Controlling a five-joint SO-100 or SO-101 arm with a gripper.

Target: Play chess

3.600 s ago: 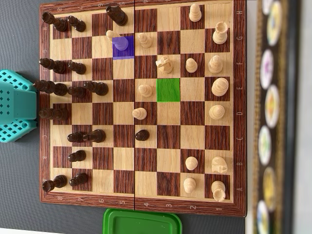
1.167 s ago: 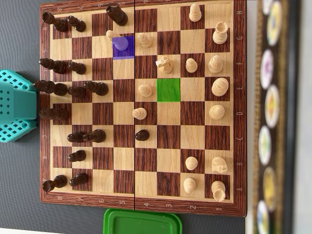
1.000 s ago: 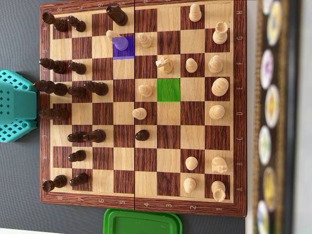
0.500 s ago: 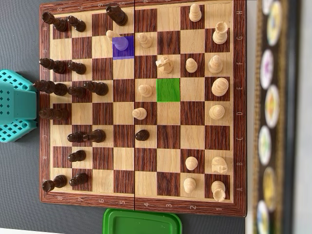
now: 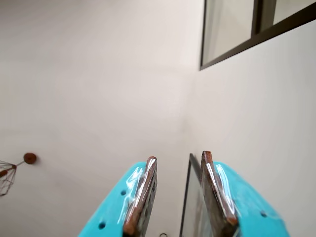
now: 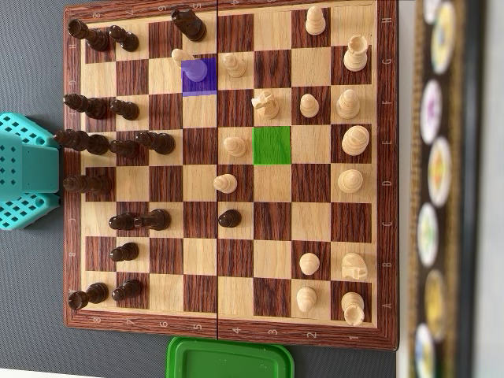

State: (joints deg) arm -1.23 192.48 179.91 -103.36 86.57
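In the overhead view a wooden chessboard (image 6: 228,324) fills the frame. Dark pieces (image 6: 94,143) stand mostly on its left side, light pieces (image 6: 350,142) mostly on its right. A purple mark covers one square with a pawn (image 6: 197,72) on it near the top. A green mark covers an empty square (image 6: 272,145) near the middle. A dark pawn (image 6: 229,218) stands forward at the centre line. The teal arm base (image 6: 27,169) sits at the board's left edge. In the wrist view my gripper (image 5: 179,156) is open and empty, pointing up at a pale wall; no board shows there.
A green lid (image 6: 230,358) lies below the board. A dark box with round pictures (image 6: 441,181) runs along the right edge. In the wrist view a dark window frame (image 5: 232,54) is top right and a wire object with brown balls (image 5: 15,170) is at left.
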